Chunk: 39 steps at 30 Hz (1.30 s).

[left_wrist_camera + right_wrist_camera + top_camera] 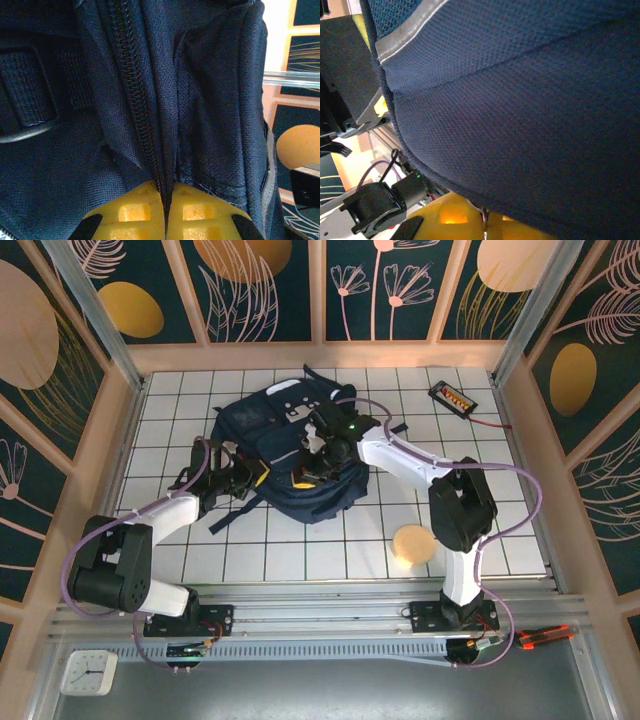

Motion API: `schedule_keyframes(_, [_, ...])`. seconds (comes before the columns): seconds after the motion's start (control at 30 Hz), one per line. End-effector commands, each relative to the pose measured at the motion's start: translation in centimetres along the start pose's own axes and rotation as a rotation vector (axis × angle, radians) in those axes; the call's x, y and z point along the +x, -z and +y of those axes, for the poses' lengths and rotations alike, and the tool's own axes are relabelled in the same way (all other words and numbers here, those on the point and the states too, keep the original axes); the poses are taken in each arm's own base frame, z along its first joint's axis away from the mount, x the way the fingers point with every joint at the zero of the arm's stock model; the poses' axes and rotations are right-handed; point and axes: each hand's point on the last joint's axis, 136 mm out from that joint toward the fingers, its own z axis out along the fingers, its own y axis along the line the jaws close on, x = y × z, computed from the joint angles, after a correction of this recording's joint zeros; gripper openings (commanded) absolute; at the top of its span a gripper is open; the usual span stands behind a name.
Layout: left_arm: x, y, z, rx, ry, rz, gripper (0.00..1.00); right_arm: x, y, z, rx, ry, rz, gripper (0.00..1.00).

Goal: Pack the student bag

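The student bag [285, 430] lies just toward 12 o'clock of the centre of the tiled table [300, 555]. The left arm stretches from 7 o'clock to the bag's 9 o'clock edge, and the left gripper [166, 207] is clamped on a fabric fold beside the zipper [132, 100]. The right arm bends in from 4 o'clock, folded at the elbow, and the right gripper [485, 222] pinches a metal zipper pull near the bag's middle.

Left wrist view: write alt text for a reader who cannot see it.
Close-up of the dark navy student bag: a dark zipper runs down the middle to the bottom edge, where the left arm's yellow fingers are shut on a fold of its fabric. A black webbing strap crosses the left; a gold-and-teal wall panel shows at right.
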Motion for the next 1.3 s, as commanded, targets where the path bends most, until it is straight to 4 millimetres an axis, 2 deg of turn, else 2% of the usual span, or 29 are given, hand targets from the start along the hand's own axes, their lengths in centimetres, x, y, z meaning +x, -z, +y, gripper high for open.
schedule_keyframes(0.0, [-2.0, 0.8, 0.0, -0.039, -0.064, -0.077, 0.0, 1.5, 2.3, -1.2, 0.04, -0.01, 0.017, 0.0])
schedule_keyframes(0.4, [-2.1, 2.0, 0.2, -0.082, -0.172, -0.052, 0.0, 1.3, 2.7, -2.7, 0.061, -0.003, 0.012, 0.0])
schedule_keyframes(0.6, [-2.0, 2.1, 0.7, -0.08, -0.159, -0.027, 0.0, 1.4, 2.9, -3.4, 0.063, 0.003, -0.003, 0.0])
schedule_keyframes(0.93, [-1.7, 2.1, 0.4, -0.054, -0.152, -0.011, 0.0, 2.3, 4.0, -5.2, 0.073, 0.002, -0.029, 0.0])
schedule_keyframes(1.27, [-1.6, 2.3, 0.4, -0.07, -0.158, -0.008, 0.0, 1.8, 5.1, -6.9, 0.076, 0.0, -0.065, 0.0])
